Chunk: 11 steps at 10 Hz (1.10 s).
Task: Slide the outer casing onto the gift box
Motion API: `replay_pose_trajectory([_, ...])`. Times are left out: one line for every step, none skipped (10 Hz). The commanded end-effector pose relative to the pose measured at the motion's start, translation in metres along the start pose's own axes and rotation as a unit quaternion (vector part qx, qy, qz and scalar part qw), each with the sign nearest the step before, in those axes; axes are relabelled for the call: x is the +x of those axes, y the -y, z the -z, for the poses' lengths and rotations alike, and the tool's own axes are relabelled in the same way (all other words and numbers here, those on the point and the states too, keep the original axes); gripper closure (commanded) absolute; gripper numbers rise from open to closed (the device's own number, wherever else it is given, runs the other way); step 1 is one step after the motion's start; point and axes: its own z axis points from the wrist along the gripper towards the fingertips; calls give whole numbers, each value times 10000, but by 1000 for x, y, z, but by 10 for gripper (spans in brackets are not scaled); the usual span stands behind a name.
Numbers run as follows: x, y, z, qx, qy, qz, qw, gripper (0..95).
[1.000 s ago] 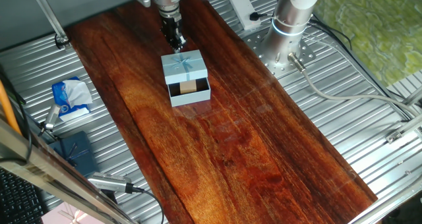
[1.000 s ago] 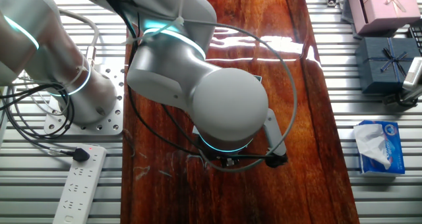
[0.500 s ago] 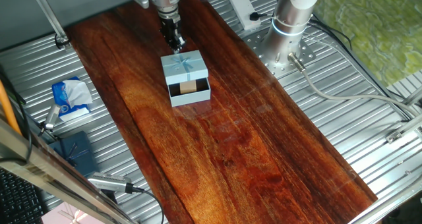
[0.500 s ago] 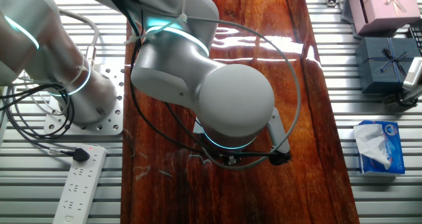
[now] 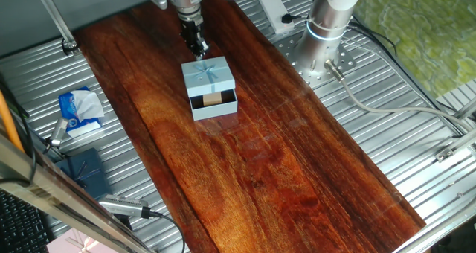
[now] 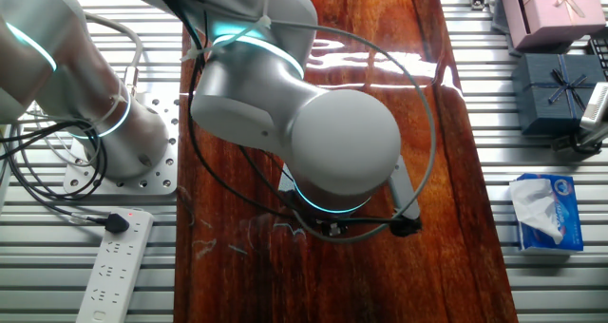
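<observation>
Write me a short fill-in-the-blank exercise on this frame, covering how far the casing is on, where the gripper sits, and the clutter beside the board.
1. The outer casing covers only part of the gift box, whose tan ____ is exposed at the open end.
2. The gripper sits at the casing's edge ____ from that open end.
3. The top of the casing bears a ribbon ____.
4. The pink box lies on the metal surface next to a dark ____ box.

Missing words: block; farthest; bow; navy

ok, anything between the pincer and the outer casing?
Nothing. In one fixed view the pincer sits right at the far edge of the outer casing, with no object between; contact can't be told. The other fixed view has the arm blocking both.
</observation>
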Motion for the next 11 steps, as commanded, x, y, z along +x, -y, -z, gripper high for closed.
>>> replay_pose_trajectory([-1, -1, 1, -3, -11, -11, 10000, 950])
replay_pose_trajectory([-2, -2, 1, -5, -20, -21, 10000, 950])
replay_pose_trajectory([-3, -4, 1, -5, -37, -37, 10000, 950])
replay_pose_trajectory([-4, -5, 2, -3, -57, -52, 10000, 950])
replay_pose_trajectory([-5, -7, 2, -2, -78, -71, 9999, 950])
replay_pose_trajectory([-5, -8, 2, 2, -94, -83, 9999, 950])
replay_pose_trajectory([-5, -9, 2, 9, -115, -86, 9999, 950])
replay_pose_trajectory([-6, -10, 1, 10, -125, -88, 9999, 950])
replay_pose_trajectory([-6, -11, 1, 13, -140, -95, 9999, 950])
replay_pose_trajectory([-7, -11, 2, 15, -157, -94, 9998, 950])
replay_pose_trajectory([-7, -12, 4, 10, -174, -88, 9998, 950])
